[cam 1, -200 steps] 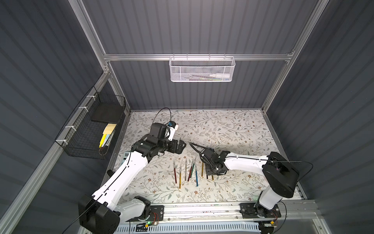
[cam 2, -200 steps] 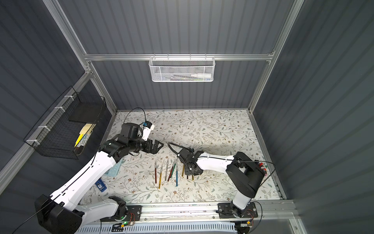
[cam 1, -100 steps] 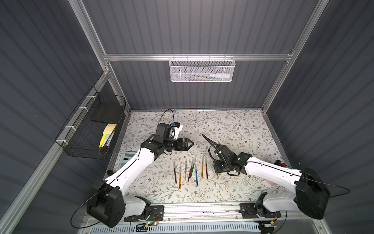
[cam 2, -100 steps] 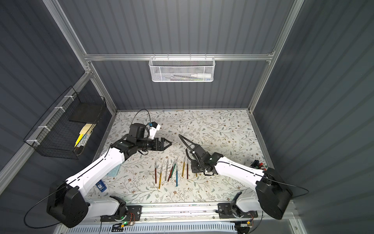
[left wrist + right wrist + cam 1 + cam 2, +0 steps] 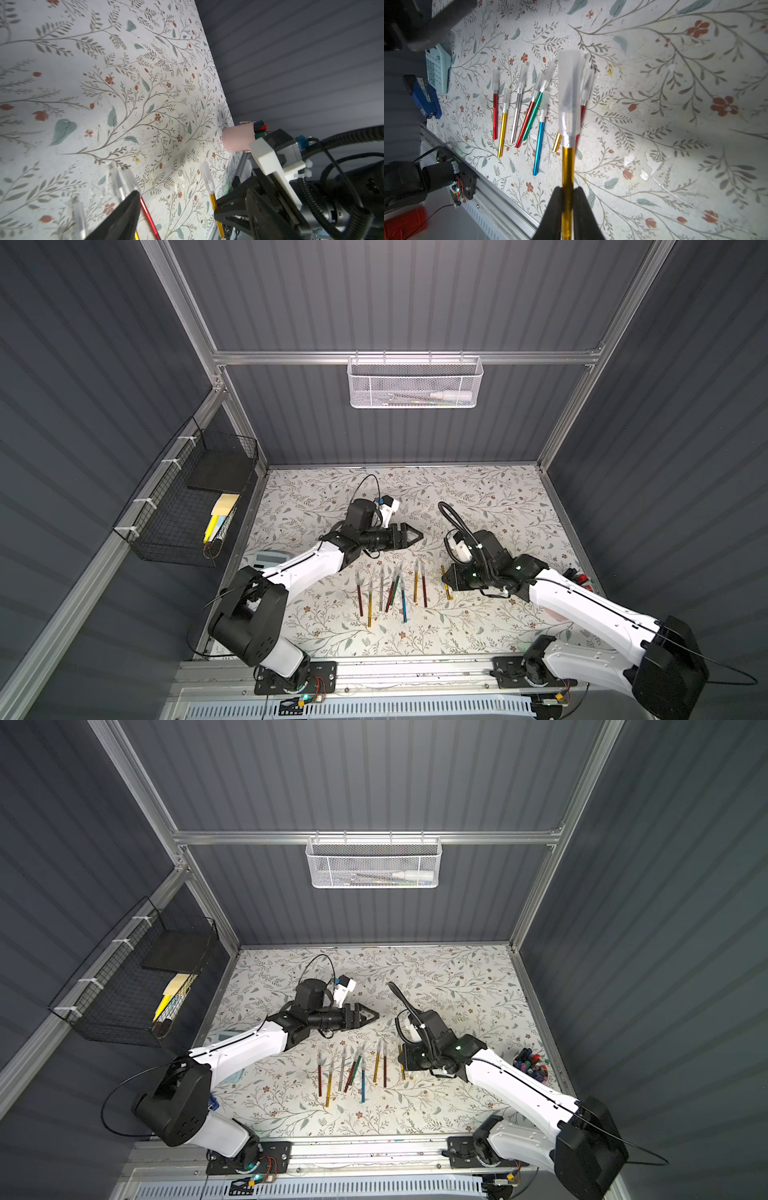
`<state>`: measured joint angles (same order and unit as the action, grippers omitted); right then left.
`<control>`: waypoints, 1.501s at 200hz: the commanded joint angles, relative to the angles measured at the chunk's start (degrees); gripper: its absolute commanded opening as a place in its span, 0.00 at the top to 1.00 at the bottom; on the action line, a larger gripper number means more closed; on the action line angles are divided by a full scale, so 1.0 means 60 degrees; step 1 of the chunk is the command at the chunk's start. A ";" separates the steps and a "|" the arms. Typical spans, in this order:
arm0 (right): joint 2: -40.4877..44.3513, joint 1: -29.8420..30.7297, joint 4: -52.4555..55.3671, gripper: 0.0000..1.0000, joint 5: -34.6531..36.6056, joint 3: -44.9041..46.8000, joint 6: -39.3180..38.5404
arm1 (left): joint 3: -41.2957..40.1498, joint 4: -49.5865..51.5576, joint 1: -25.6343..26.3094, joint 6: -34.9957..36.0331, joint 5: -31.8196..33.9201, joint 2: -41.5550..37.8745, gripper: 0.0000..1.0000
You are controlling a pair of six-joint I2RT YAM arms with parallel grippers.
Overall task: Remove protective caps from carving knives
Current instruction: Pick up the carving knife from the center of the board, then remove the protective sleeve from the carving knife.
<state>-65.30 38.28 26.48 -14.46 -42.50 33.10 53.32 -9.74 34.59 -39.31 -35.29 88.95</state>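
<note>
My right gripper [image 5: 568, 192], bottom center of the wrist frame: clamped on the gold knife [image 5: 568, 166] handle. Clear cap [image 5: 569, 91] on the tip, mid-frame above. My left gripper [image 5: 415, 536], center in a top view: jaws apart, empty, not at the cap yet. I'd pinch the cap only and pull straight off along the handle; the blade's inside.

A robotics lab cell: aluminium frame [image 5: 407, 357], grey ribbed panels [image 5: 374, 294], two robot arms [image 5: 307, 568] on a base rail [image 5: 415, 670].

No legible text, labels or numbers anywhere
</note>
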 commanded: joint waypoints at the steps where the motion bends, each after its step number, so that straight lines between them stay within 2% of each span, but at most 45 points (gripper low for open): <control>1: 0.0127 -0.0051 -0.0037 0.86 -0.0392 0.0125 0.0114 | 0.0114 -0.0777 0.0153 -0.0210 -0.0322 0.0109 0.21; 26: 0.0202 -0.0052 -0.0515 0.86 -0.0520 0.0171 0.0417 | 0.0000 -0.0907 0.0150 -0.0083 -0.0460 0.0166 0.22; 30: 0.0197 -0.0039 -0.0551 0.86 -0.0883 0.0171 0.0463 | -0.0016 -0.1014 0.0156 -0.0140 -0.0534 0.0209 0.22; 60: 0.0384 -0.0047 -0.0931 0.86 -0.1156 0.0261 0.0662 | -0.0024 -0.1594 0.0182 -0.0541 -0.1051 0.0566 0.30; 125: 0.0702 -0.0038 -0.1547 0.86 -0.1536 0.0396 0.1070 | -0.0106 -0.1716 0.0182 -0.0516 -0.1487 0.0600 0.32; 234: 0.0432 -0.0045 -0.1938 0.86 -0.1896 0.0247 0.1177 | -0.0114 -0.1777 0.0193 -0.0715 -0.2129 0.0622 0.52; 250: 0.0435 -0.0052 -0.1963 0.85 -0.1930 0.0243 0.1170 | -0.0068 -0.1776 0.0191 -0.0865 -0.2173 0.0708 0.57; 300: 0.0468 -0.0053 -0.1981 0.85 -0.2058 0.0275 0.1177 | -0.0028 -0.1953 0.0254 -0.1109 -0.2289 0.0818 0.61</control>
<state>-62.43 38.09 15.77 -25.69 -40.71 40.05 52.84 -20.14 35.70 -44.88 -47.68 92.53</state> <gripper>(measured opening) 0.146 0.395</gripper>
